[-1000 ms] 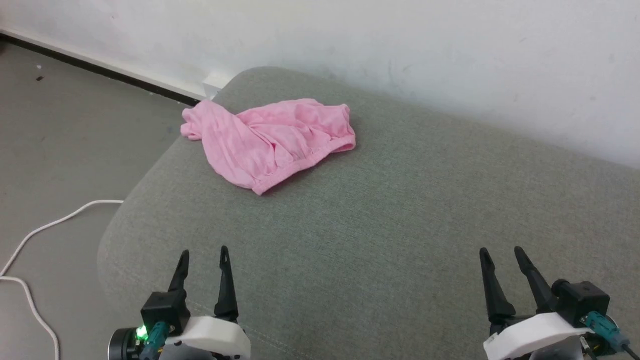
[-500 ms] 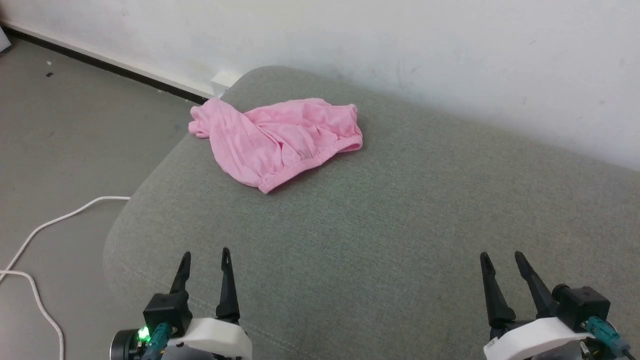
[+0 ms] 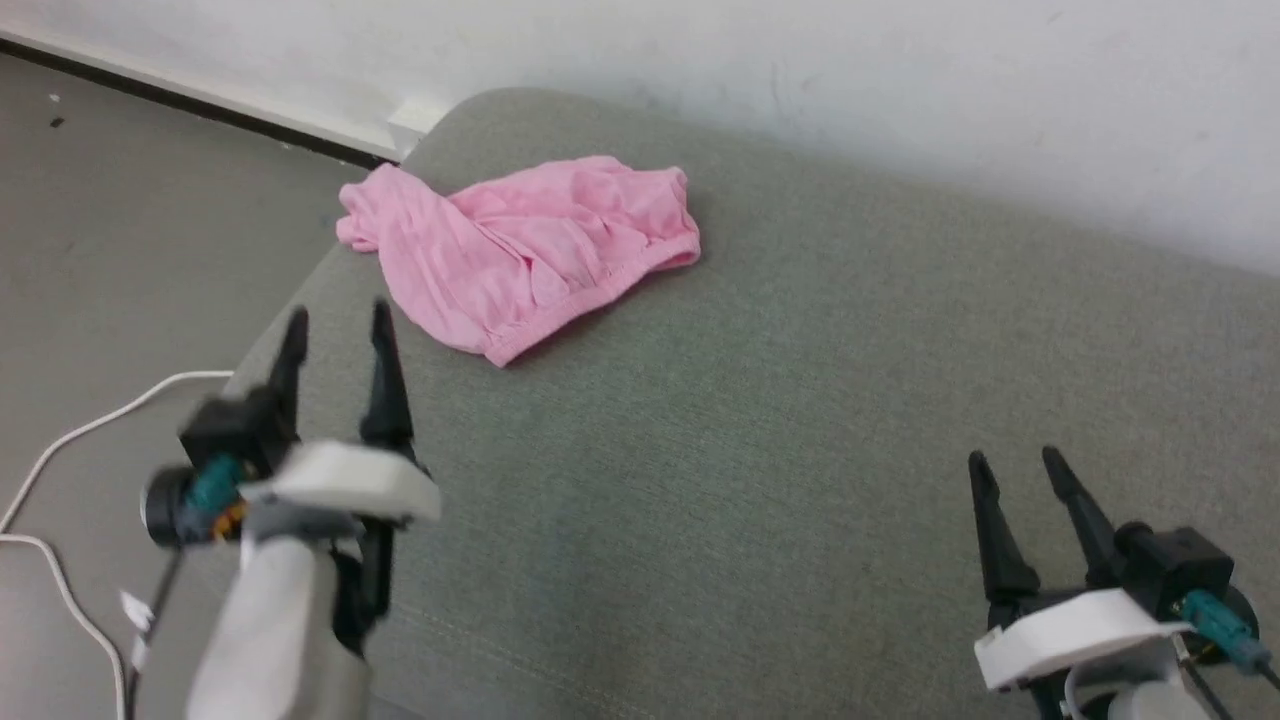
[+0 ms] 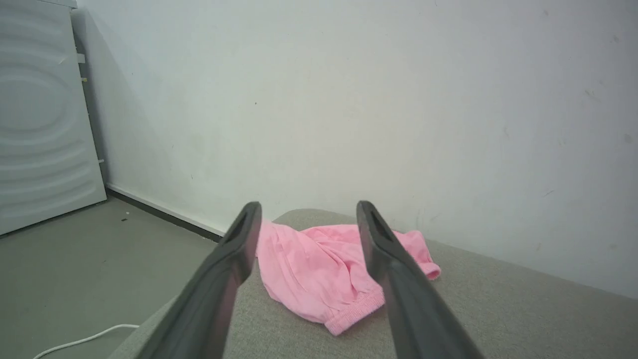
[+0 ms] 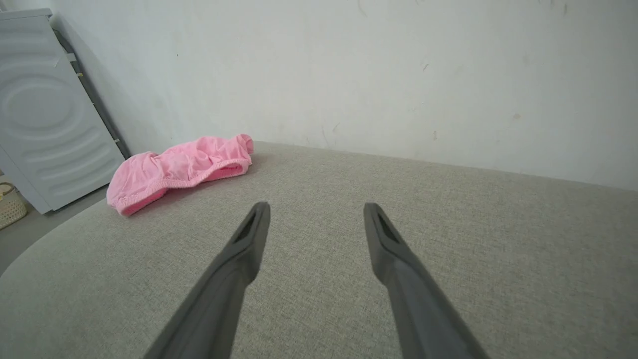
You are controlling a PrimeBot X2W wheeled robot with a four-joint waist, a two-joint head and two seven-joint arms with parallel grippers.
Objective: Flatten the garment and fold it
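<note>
So the light pink thin knit garment (image 3: 520,245) is sitting crumpled at the far left corner of the grey-green upholstered cushion (image 3: 780,420), close to the white wall (image 3: 900,80), with one end drooping over the cushion's left edge. On that side the left jaws are wide open and empty, dark fingers (image 3: 387,370) hovering above the cushion's left edge, near the garment's closest corner but not touching it. Meanwhile the right jaws are spread wide too, holding nothing, down at the near right and well apart from the cloth. My guess is this thing is super light and floppy, so it'll bunch and drag on the upholstery rather than slide flat. I'd pinch the gathered hem band (image 3: 590,293), since the stitching gives it some body, ideally near its two ends, one per side, then lift and pull outward. Grabbing the loose middle would probably just catch several layers.
</note>
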